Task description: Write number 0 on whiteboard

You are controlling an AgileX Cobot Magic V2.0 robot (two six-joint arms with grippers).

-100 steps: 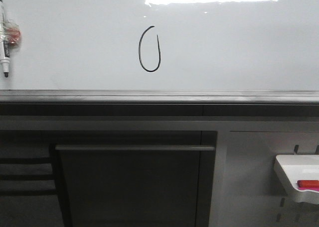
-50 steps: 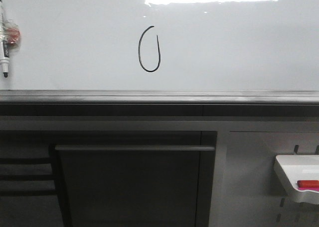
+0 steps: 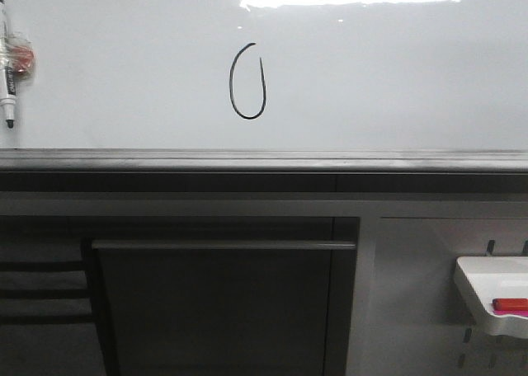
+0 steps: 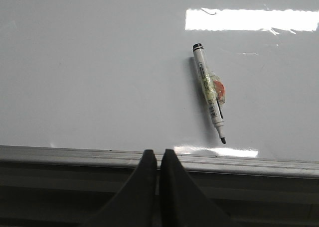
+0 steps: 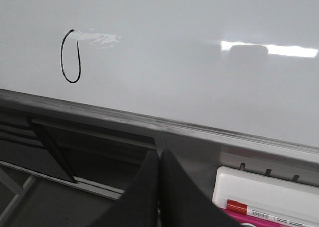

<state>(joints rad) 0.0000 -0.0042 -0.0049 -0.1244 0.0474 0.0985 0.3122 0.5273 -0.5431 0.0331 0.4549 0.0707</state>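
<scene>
A large glossy pale grey-white whiteboard (image 3: 396, 79) fills the wall ahead of me, with a bright rectangle of light glaring off its top edge and a grey metal rail (image 3: 264, 160) running along its lower edge; below the rail sits dark grey cabinetry with a long horizontal bar handle (image 3: 223, 245). At the far left of the board a white marker pen with a black tip (image 3: 7, 71) hangs tip down, a crumpled wad of clear tape with something red inside wrapped round its middle; my left wrist camera shows it (image 4: 210, 92) lying tilted against the board just above the rail. My left gripper (image 4: 158, 162) sits low in front of the rail, its two black fingers pressed together with nothing between them. Toward the middle of the board is the number 0 (image 3: 247, 81), a thin black narrow oval, taller than wide, with a small gap at the top where the stroke ends fail to meet. My right gripper (image 5: 159, 162) is likewise clenched and empty, below the rail and well to the right of the 0 (image 5: 71, 56). At the lower right a small white plastic tray (image 3: 487, 298) is mounted on the panel, holding a red-capped marker (image 3: 510, 305).
</scene>
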